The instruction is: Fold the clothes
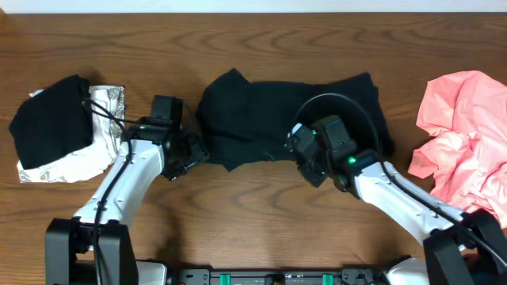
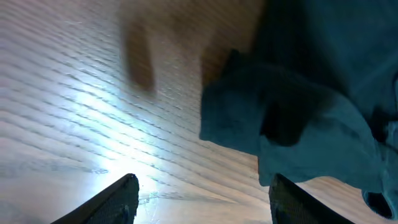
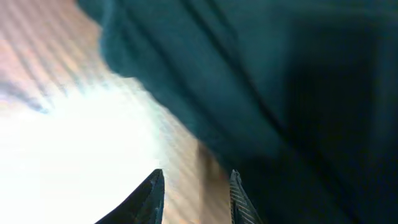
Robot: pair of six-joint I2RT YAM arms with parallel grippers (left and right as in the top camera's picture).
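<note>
Left gripper (image 2: 204, 186): jaws wide, empty, just beside the left near corner of the black T-shirt (image 1: 269, 111). Right gripper (image 3: 196, 180): jaws narrow, empty, over its near hem. The shirt's long axis runs left-right across the middle of the table (image 1: 253, 210).

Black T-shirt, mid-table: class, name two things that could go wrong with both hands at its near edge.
The left hand stands open over bare wood beside a crumpled corner of the black T-shirt; closing there could miss the cloth. The right hand is at a bunched edge and might pinch several layers, skewing the fold.
</note>
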